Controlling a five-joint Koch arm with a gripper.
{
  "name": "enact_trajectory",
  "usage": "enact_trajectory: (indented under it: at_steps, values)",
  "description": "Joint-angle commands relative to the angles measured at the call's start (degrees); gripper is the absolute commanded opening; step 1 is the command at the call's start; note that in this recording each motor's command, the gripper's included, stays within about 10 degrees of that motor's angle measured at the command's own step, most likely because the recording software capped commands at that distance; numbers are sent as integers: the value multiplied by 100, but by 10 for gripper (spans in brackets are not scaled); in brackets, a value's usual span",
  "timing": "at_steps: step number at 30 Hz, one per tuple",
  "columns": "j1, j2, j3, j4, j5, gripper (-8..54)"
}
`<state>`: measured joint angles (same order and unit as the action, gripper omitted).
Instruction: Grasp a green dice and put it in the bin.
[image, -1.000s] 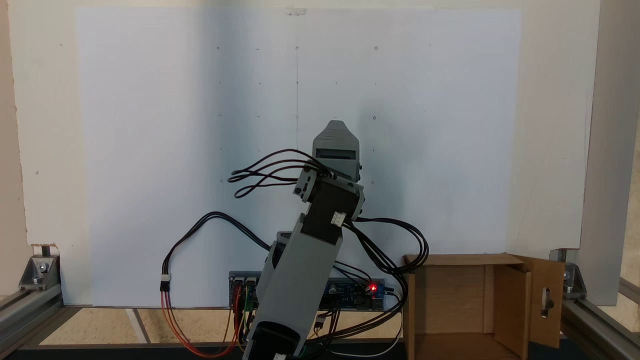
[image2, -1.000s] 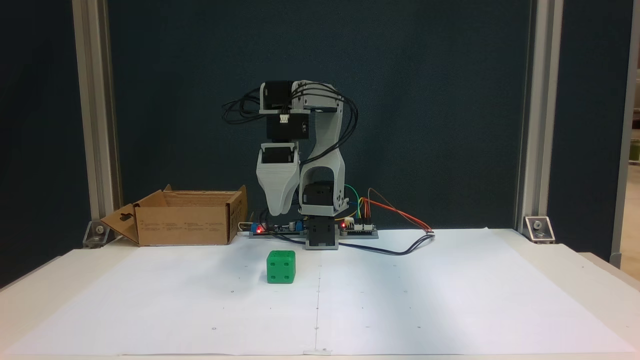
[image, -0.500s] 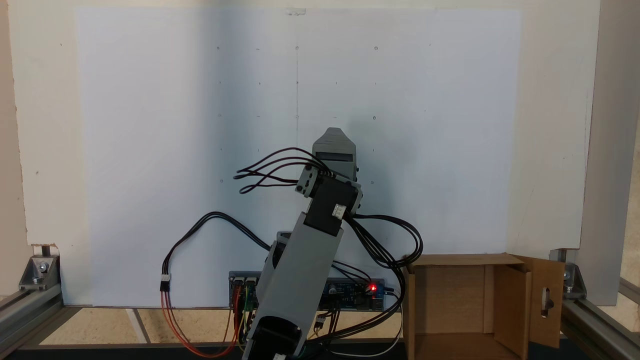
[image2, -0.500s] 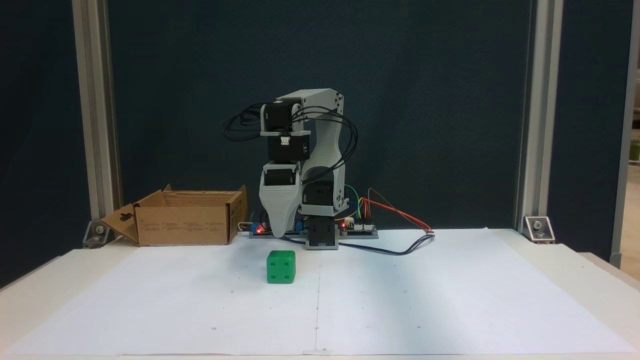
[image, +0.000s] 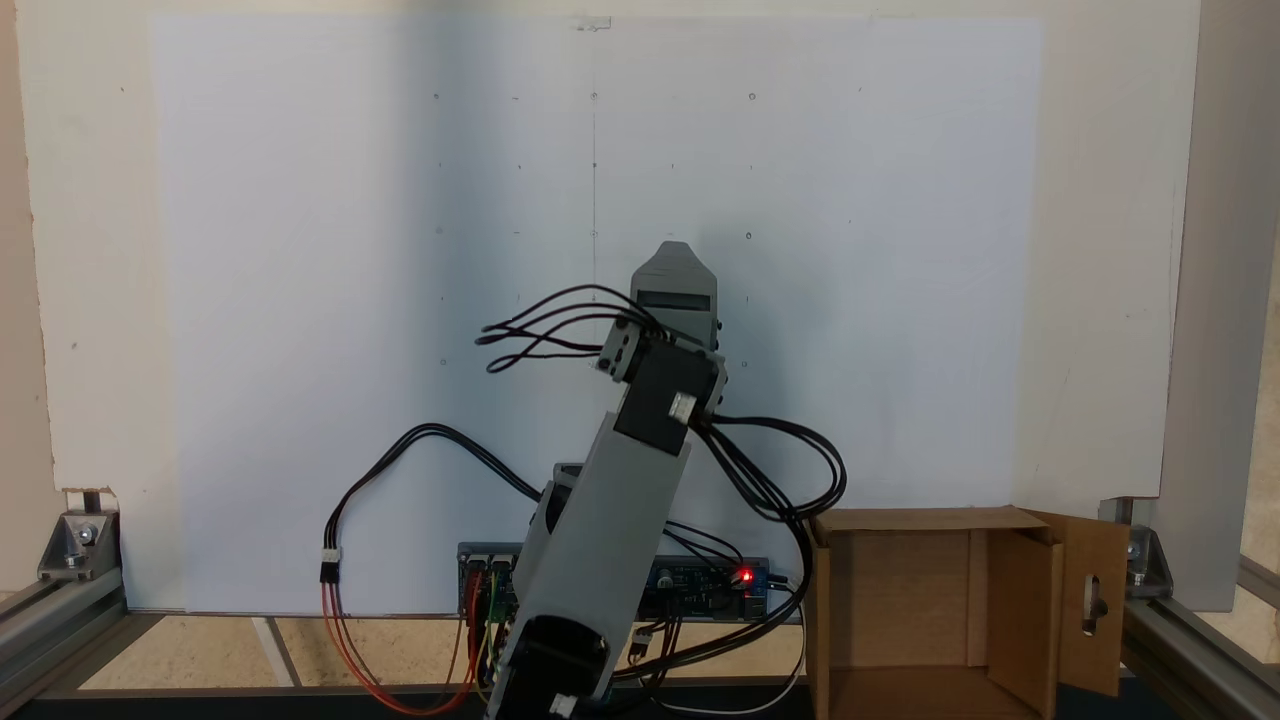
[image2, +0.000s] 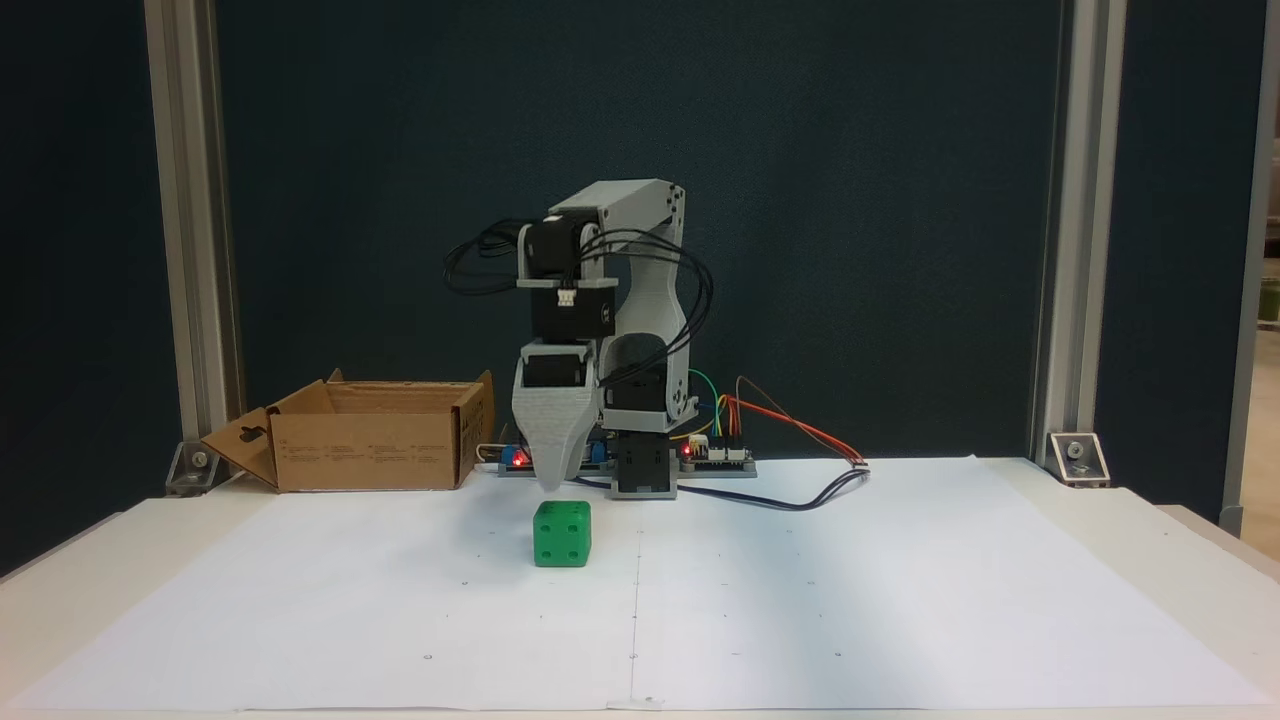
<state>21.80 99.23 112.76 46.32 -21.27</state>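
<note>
The green dice (image2: 562, 534) rests on the white paper, slightly left of the sheet's centre line. My grey gripper (image2: 553, 486) points straight down, its tip just above and a little behind the dice, apart from it. Only one tapered jaw face shows, so open or shut is unclear. In the fixed view from behind the arm, the gripper (image: 671, 247) covers the dice. The bin (image2: 370, 440), a brown cardboard box with open flaps, stands at the back left of the table; the bin (image: 905, 600) is at the lower right in the view from behind.
The arm's base and controller boards (image2: 715, 457) with red lights sit at the back centre, with loose cables (image2: 800, 495) trailing right over the paper. Aluminium posts (image2: 185, 240) stand at both back corners. The white sheet (image2: 800, 600) spreads wide around the dice.
The arm has leaned forward and the gripper has dropped toward the dice, from well above it to just over its top. The dice and the bin have not moved.
</note>
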Motion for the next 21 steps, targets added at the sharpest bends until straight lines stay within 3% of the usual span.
enact_trajectory:
  at_steps: [1,21]
  values:
    - [0,-53,-79,-88,-343,446]
    - [0,-167,721,-1187,-343,438]
